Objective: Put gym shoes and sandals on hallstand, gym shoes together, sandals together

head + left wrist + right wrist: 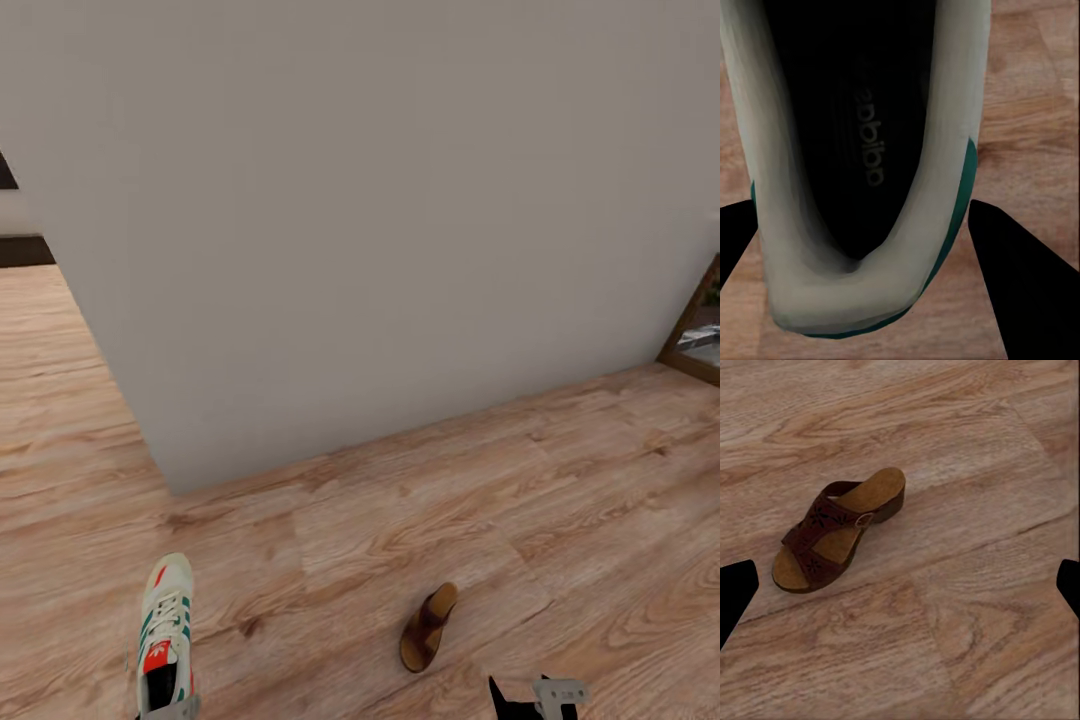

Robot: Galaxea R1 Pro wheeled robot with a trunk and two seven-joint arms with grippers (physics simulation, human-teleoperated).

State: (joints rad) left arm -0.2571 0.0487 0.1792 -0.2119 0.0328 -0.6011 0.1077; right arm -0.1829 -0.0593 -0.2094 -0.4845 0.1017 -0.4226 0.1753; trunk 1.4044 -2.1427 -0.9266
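Right now the left pincer (pixel 862 247) holds the gym shoe (pixel 862 150) just by the heel, closed, so a shallow bite could slip, while the right pincer (pixel 900 585) hangs open above the sandal (pixel 836 531).

Soft, even, sourceless light is given throughout; no glare is seen. Only faint shadows are cast on the floor (pixel 420 520). The shoe interior (pixel 862 127) is rendered dark and blurred at close range.

You have a gym shoe (pixel 165 637) held above the corridor floor (pixel 560 500) at lower left, a sandal (pixel 428 627) well apart, both before a grey wall (pixel 380 220).
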